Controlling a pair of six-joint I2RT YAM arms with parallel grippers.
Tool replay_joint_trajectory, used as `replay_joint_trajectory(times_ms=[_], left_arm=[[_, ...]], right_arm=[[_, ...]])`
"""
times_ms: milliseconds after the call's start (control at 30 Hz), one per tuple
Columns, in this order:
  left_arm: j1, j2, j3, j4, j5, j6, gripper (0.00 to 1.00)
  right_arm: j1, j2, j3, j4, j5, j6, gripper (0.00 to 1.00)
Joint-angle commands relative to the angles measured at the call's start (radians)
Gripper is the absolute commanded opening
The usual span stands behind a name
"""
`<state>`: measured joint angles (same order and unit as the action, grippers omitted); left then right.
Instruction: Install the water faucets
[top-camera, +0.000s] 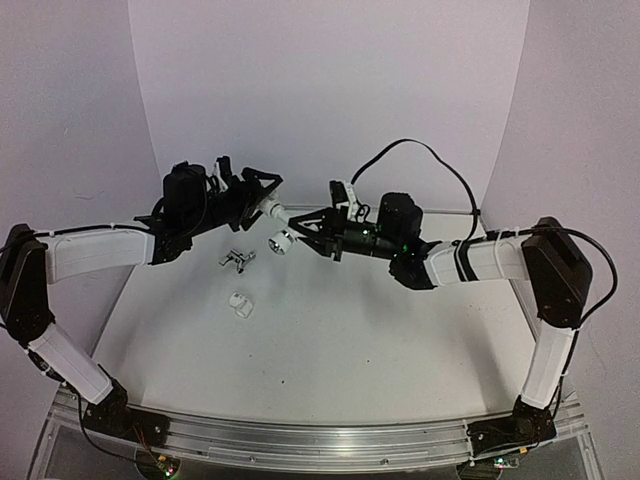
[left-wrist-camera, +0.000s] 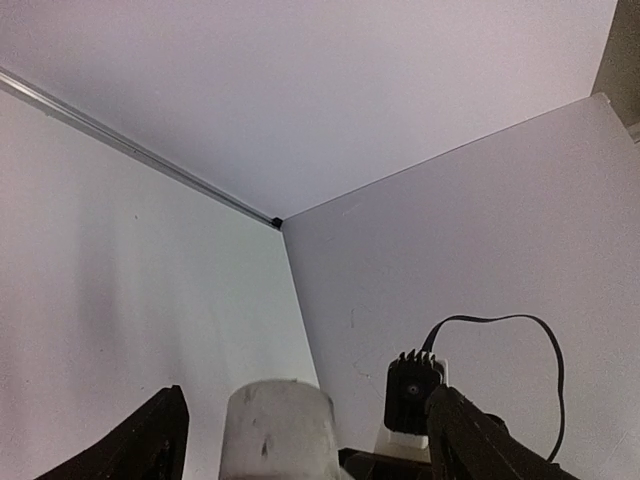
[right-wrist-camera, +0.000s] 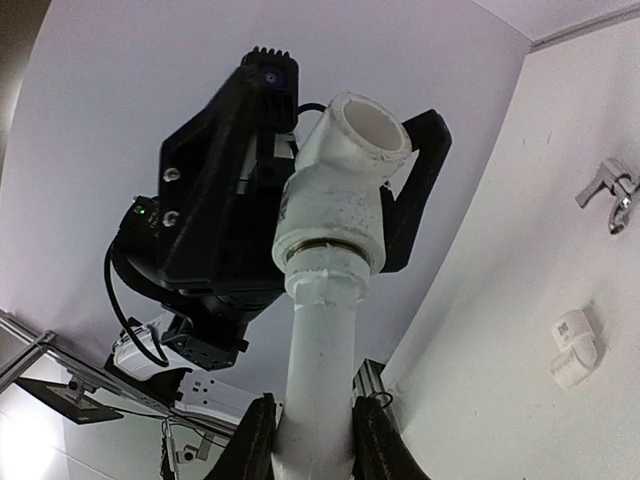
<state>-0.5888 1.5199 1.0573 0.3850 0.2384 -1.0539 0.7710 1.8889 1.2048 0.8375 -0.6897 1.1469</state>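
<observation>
From above, my worry is the joined white faucet pipe (top-camera: 270, 208) twisting or sagging loose, since only the right end effector (top-camera: 298, 225) clamps it. A metal pronged piece (top-camera: 237, 260) and a loose white fitting (top-camera: 240, 303) lie on the table (top-camera: 380, 340) below.

Left wrist: the left end effector (left-wrist-camera: 305, 420) stands apart, the pipe's end between its fingers, touching neither.

Right wrist: my right fingers (right-wrist-camera: 262, 440) pinch the stem, the collar (right-wrist-camera: 335, 225) up between the left's.
</observation>
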Motion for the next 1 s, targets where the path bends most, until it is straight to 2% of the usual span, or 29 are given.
replay_joint_trajectory(times_ms=[0,133,167,233,367,500,633,733,767,967], left_arm=[[0.058,-0.123,-0.055,-0.123,-0.040,0.071,0.89],[0.147,-0.228,-0.160,-0.201,-0.057,0.076,0.89],[0.159,-0.247,-0.174,-0.226,-0.069,0.090,0.89],[0.177,-0.272,-0.189,-0.289,-0.089,0.137,0.88],[0.179,-0.224,-0.129,-0.477,-0.086,0.259,0.87],[0.179,-0.075,-0.018,-0.655,-0.023,0.370,0.83],[0.179,0.037,0.043,-0.730,-0.028,0.413,0.82],[0.178,0.094,0.072,-0.751,-0.039,0.444,0.82],[0.178,0.110,0.078,-0.765,-0.046,0.447,0.83],[0.146,0.192,0.042,-0.772,-0.036,0.447,0.85]], right_arm=[[-0.062,-0.139,-0.092,-0.141,0.074,-0.173,0.00],[-0.093,-0.213,-0.166,-0.518,0.283,-0.477,0.00],[-0.100,-0.230,-0.188,-0.565,0.349,-0.558,0.00],[-0.136,-0.252,-0.228,-0.660,0.393,-0.620,0.00],[-0.271,-0.308,-0.341,-0.688,0.324,-0.613,0.00],[-0.380,-0.351,-0.400,-0.708,0.233,-0.635,0.00],[-0.478,-0.343,-0.430,-0.726,0.126,-0.645,0.02],[-0.511,-0.338,-0.444,-0.755,0.093,-0.663,0.11],[-0.517,-0.337,-0.449,-0.771,0.105,-0.669,0.16],[-0.530,-0.337,-0.471,-0.870,0.205,-0.701,0.31]])
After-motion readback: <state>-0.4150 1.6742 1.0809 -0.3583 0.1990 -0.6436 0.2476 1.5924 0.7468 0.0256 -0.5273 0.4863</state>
